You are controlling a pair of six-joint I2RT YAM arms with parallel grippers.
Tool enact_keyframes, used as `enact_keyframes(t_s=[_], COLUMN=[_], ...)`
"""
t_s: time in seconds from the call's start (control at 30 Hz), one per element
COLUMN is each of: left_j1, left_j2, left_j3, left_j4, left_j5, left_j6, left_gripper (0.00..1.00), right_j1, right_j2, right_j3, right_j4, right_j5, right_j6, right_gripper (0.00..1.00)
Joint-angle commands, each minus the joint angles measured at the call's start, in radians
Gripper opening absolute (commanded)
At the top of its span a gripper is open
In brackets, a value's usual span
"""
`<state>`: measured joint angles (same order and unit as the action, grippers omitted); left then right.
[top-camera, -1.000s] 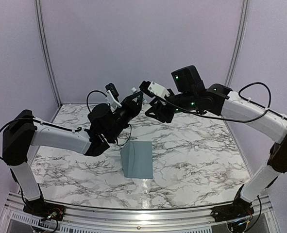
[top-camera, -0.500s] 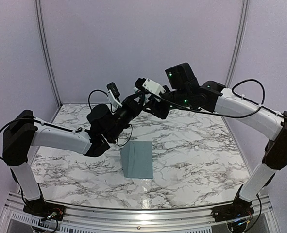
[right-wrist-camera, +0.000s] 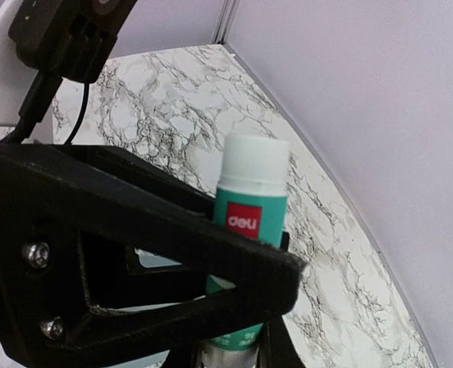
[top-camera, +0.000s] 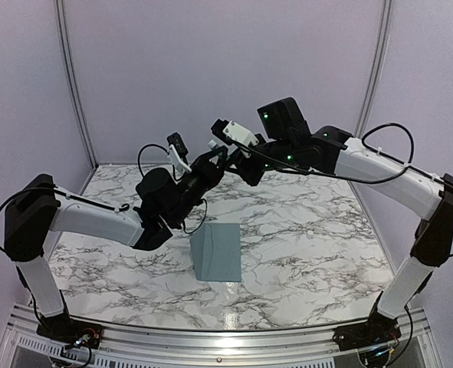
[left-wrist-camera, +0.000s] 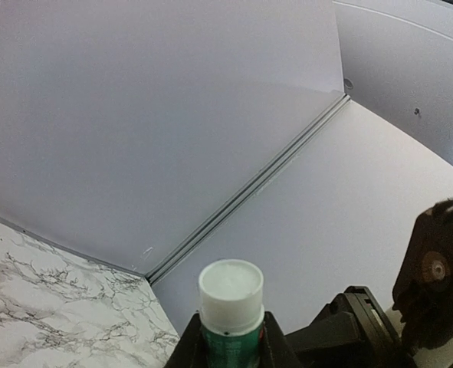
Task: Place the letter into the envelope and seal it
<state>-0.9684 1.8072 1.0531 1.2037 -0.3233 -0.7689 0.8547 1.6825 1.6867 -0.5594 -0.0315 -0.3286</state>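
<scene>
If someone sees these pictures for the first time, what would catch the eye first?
First, the two arms meet in the air above the far middle of the marble table, where the left gripper and the right gripper both close on a green glue stick with a white cap. Below them, the blue-grey envelope lies flat near the table's middle.

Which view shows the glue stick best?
Right wrist view: the glue stick stands large, white end and green label plain, lower part partly hidden. Left wrist view shows only its white end and some green; top view, a tiny white spot.
</scene>
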Motion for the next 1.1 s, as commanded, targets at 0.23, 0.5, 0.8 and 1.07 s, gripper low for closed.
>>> enact_keyframes(t_s=[0.23, 0.5, 0.8, 1.07], left_j1=[0.003, 0.011, 0.013, 0.015], left_j2=[-0.036, -0.033, -0.038, -0.033], left_j3=[-0.035, -0.048, -0.079, -0.074], left_j4=[0.049, 0.107, 0.132, 0.137], left_j5=[0.03, 0.059, 0.047, 0.05], left_j6=[0.023, 0.033, 0.023, 0.025], left_gripper=[0.28, 0.07, 0.0, 0.0], right_j1=[0.006, 0.006, 0.006, 0.007], right_j2=[-0.016, -0.017, -0.029, -0.017], right_j3=[0.018, 0.009, -0.018, -0.007], right_j4=[0.004, 0.0, 0.006, -0.007], right_j5=[0.009, 0.0, 0.066, 0.042], right_j6=[0.0, 0.001, -0.014, -0.015], right_gripper=[0.0, 0.0, 0.27, 0.25])
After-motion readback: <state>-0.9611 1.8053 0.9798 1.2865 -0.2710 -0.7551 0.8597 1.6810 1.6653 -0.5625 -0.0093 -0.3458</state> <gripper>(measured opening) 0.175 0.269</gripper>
